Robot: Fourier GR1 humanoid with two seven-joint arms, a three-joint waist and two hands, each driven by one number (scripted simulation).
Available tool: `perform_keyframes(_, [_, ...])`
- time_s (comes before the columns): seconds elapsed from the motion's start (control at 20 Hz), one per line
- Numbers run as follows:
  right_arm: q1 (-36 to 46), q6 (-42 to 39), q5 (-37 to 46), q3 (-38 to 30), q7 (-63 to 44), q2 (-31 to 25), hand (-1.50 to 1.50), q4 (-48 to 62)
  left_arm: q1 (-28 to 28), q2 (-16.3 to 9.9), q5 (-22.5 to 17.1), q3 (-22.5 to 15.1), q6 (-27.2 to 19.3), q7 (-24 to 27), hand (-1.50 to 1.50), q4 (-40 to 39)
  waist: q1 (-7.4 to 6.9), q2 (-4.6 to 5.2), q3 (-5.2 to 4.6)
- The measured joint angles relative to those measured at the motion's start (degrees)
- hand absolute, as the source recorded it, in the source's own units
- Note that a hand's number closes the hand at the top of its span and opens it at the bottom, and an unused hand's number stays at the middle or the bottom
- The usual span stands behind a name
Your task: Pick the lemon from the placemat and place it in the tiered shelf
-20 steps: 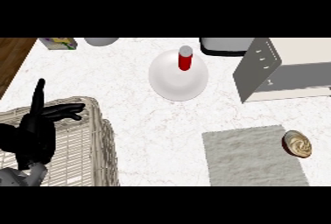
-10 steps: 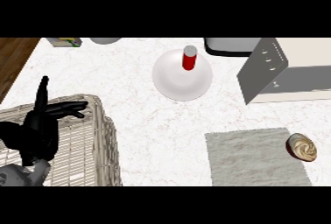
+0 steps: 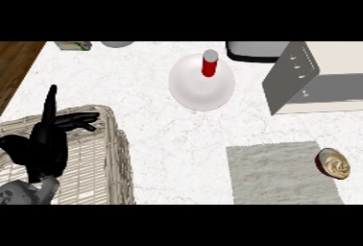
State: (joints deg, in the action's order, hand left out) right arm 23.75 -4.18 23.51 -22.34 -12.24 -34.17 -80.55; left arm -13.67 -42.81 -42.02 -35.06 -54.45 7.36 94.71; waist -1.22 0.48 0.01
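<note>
White marbled desk (image 3: 149,86) looks smooth, the basket (image 3: 92,158) woven wicker, the grey placemat (image 3: 280,175) rough cloth.

A white marble counter (image 3: 149,96) with faint grey veins fills nearly the whole view — evenly lit, with soft shadows. At the upper left corner a strip of brown wooden floor (image 3: 16,62) shows beyond the counter's edge, its boards running lengthwise — nothing of walls or windows visible.
</note>
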Motion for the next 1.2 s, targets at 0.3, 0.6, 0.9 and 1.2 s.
perform_keyframes(0.3, [4.4, 4.7, 2.6, 1.2, 7.4, 1.1, 1.50, 10.1, -0.7, 0.1, 0.1, -0.2, -0.3, -0.6, 0.00, 0.1, 0.27, -0.44, -0.30])
perform_keyframes(0.6, [9.2, 7.3, 1.5, -1.2, 10.4, 1.5, -1.50, 19.0, -1.4, -0.5, -0.2, -0.5, -0.3, -1.3, 0.00, 0.6, 0.21, -0.76, -0.61])
perform_keyframes(0.9, [13.9, 5.8, 0.1, -2.2, 13.9, 0.2, -1.50, 27.9, -1.3, -0.4, -0.3, -0.8, -0.5, -1.3, 0.00, 0.7, -0.07, -0.87, -0.95])
perform_keyframes(1.2, [18.0, 4.9, -1.6, -3.2, 18.3, -0.2, -1.50, 34.6, -1.1, -0.7, -0.4, -1.0, -0.6, -0.9, 0.00, 0.5, -0.13, -0.62, -0.74])
